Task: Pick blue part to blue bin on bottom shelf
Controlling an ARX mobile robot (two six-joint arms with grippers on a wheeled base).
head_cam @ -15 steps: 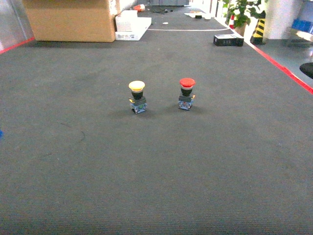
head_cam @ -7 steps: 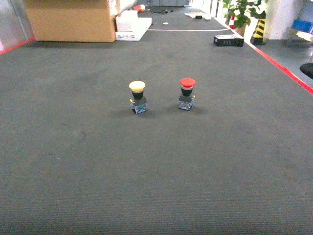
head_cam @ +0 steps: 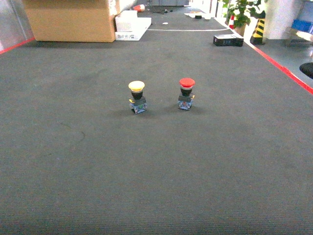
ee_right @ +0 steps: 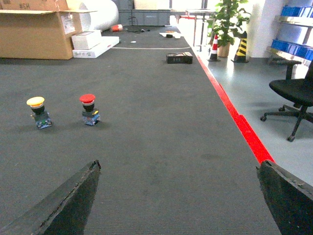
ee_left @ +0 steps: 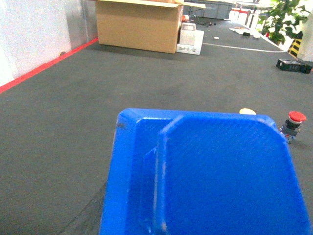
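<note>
Your left wrist view is filled by the blue bin (ee_left: pixel 205 171), left jaws hidden. Right gripper (ee_right: pixel 178 196) jaws apart over dark carpet (head_cam: pixel 156 171); red-taped edge (ee_right: pixel 234 117) right.

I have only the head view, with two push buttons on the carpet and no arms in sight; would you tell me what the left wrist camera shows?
Observer: A blue bin with a divider inside fills its foreground; no gripper fingers show.
Operator: And the right gripper?
Observer: The right gripper is open and empty above the carpet.
Operator: Anything off to my right?
Observer: A black office chair stands beyond the red floor line.
</note>
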